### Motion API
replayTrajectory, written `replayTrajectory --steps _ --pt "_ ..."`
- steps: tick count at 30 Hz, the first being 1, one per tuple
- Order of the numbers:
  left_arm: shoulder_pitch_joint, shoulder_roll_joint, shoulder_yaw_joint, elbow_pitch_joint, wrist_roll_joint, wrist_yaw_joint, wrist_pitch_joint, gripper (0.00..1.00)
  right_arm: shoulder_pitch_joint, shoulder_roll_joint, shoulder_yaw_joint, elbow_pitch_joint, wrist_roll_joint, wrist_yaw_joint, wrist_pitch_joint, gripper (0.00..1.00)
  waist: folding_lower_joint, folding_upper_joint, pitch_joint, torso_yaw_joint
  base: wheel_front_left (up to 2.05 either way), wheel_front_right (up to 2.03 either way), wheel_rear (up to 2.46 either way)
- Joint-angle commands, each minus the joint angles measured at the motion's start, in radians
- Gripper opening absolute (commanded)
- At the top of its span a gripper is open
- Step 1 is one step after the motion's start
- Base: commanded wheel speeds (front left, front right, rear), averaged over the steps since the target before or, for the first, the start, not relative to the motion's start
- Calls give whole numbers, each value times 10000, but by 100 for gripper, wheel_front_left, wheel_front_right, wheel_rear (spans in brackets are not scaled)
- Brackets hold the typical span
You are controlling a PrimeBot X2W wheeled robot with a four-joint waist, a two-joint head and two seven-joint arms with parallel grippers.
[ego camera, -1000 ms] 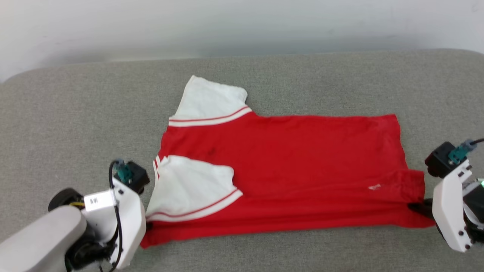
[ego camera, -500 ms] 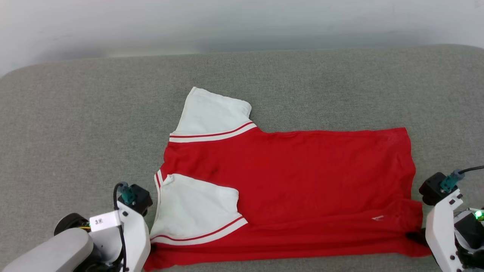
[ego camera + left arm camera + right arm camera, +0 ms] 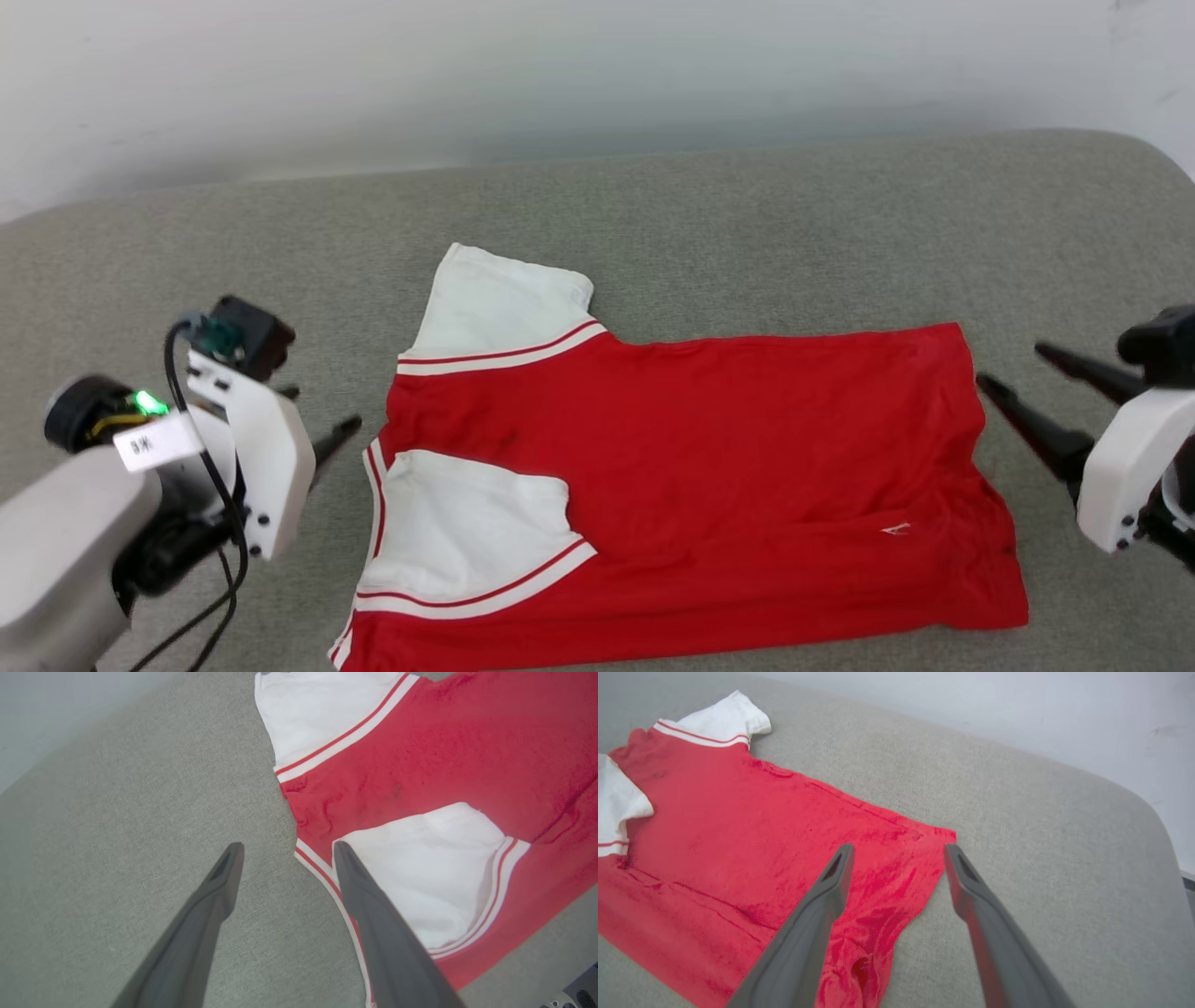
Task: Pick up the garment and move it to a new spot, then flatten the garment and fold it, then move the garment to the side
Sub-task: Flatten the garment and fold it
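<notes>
Garment: red shirt (image 3: 691,485) lying flat and sideways on the grey surface, collar end toward the robot's left, hem toward its right.
Sleeves: the far white sleeve (image 3: 504,299) spreads out over the surface; the near white sleeve (image 3: 467,523) is folded in over the red body. Both have red-and-white striped trim.
Creases: a few ridges near the hem's near corner.
Tag: small white mark (image 3: 894,529) on the red cloth close to the hem.
Left gripper (image 3: 320,409): jaws wide apart, holding nothing. It sits just beside the collar edge; in the left wrist view one finger overlaps the striped collar trim, the other is over bare surface. It does not touch the cloth.
Right gripper (image 3: 1009,364): jaws wide apart, empty, with tips just beside the hem's far corner. In the right wrist view one finger lies over the hem, the other over bare surface.
Surface (image 3: 747,224): grey woven covering with rounded corners.
Wall (image 3: 560,75): pale and plain, behind the surface.
Left arm details: green light (image 3: 145,403), white label (image 3: 154,443).
</notes>
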Motion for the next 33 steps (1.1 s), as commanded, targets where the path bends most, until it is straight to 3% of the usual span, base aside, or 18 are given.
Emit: replayTrajectory --steps 1,7,14,18,23,28,33 --pt "-323 -31 108 3 161 90 -117 100 205 261 -526 -67 -376 -8 -483 100 0 0 102 -156 0 0 0" --pt "-1505 -199 567 278 359 247 35 100 1088 1639 -3355 -740 -2354 -8 -2221 100 0 0 674 -606 0 0 0" --pt "-3254 -547 961 1059 81 -2 1110 100 2300 3496 -5644 -2707 -4253 -8 -2338 100 0 0 1768 -1235 0 0 0" --pt "-4240 -678 928 1568 -109 -148 2322 100 2730 4213 -6084 -3671 -4740 -6 -2112 100 0 0 2440 -1593 0 0 0" --pt "-5070 -743 847 2120 -253 -181 3509 100 2756 4595 -6133 -4238 -4920 -8 -1929 100 0 0 3113 -1924 0 0 0" --pt "-5884 -888 633 2675 -309 -224 4811 100 2445 4730 -6081 -4423 -4880 -6 -1897 100 0 0 3820 -2239 0 0 0" --pt "-6238 -1034 447 3182 -190 -182 5262 100 2165 4689 -5921 -4201 -4819 -8 -2036 100 0 0 4341 -2438 0 0 0"
